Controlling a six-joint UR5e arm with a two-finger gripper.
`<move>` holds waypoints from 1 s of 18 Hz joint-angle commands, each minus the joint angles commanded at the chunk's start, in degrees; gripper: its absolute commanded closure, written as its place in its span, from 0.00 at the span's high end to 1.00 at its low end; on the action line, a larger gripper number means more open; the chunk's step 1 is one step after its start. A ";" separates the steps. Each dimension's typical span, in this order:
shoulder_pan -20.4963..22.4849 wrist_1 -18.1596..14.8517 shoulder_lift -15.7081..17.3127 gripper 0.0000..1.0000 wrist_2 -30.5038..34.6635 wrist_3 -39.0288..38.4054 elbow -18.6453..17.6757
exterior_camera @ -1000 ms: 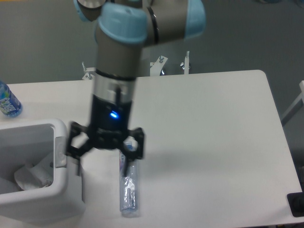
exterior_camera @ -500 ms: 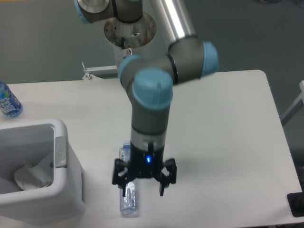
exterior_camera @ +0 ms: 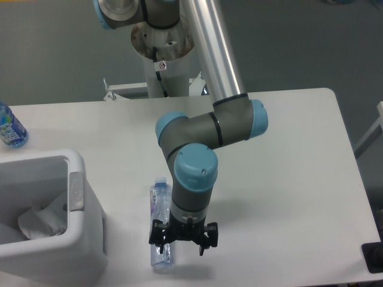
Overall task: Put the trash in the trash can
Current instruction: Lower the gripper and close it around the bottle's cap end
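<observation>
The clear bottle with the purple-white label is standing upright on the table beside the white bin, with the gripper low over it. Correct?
Not quite: the clear bottle is lying flat on the table, not upright, as the fixed camera view shows. It is beside the white bin, with the gripper low over it.

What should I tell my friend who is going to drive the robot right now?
Pincer: open, low over the table, its left finger by the lower half of the bottle, holding nothing.
Bottle: lying flat near the front edge of the table, cap pointing away, just right of the trash can.
Trash can: front-left corner, with something crumpled and white already inside.
Blue bottle: far left edge, leave it alone.
Done: pincer brought down to the bottle.
Left: grab the bottle, lift it, carry it left and drop it in the trash can. I cannot see a wrapper on the table.
</observation>
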 joint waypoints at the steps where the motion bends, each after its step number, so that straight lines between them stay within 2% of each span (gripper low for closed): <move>1: -0.18 0.00 -0.35 1.00 0.52 0.00 0.00; 12: -2.55 0.26 -3.08 1.00 3.78 -0.26 0.17; 15: -2.64 2.10 -3.78 1.00 4.22 -0.26 -0.35; 18: -3.34 2.55 -4.22 1.00 5.45 -0.35 -0.26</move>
